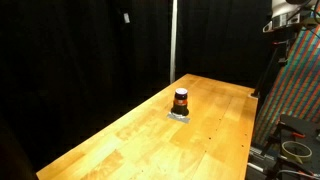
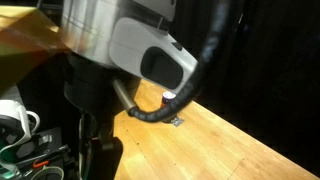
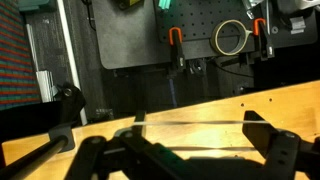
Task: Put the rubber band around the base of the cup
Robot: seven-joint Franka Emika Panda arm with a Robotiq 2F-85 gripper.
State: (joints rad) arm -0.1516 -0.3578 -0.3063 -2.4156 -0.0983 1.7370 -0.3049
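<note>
**Inspector:** Where is the cup placed?

**Assessor:** The cup (image 1: 181,99) is recorded upright near the middle of the tabletop (image 1: 120,135), resting on a small grey pad (image 1: 180,116). Its long axis is vertical. No band can be made out around its base at this size.

**Inspector:** And the pincer, relative to it?

**Assessor:** In an exterior view the arm (image 1: 288,18) is seen high at the far right, well apart from the cup. The cup therefore lies to the left of it and lower down. In the wrist view the pincer (image 3: 165,150) is spread wide, with a thin pale band stretched between its fingers. Bare tabletop and a pegboard (image 3: 130,35) are shown beyond the band. The cup is not in that view.

**Inspector:** Is the rubber band located?

**Assessor:** It is seen stretched between the pincer's fingers. A pale ring (image 3: 230,38) is noted lying on the pegboard, but it is not the band.

**Inspector:** What does the coming move turn on?

**Assessor:** It is judged that the band is already held. A leftward, downward approach along the cup's vertical axis would now be required.
</note>
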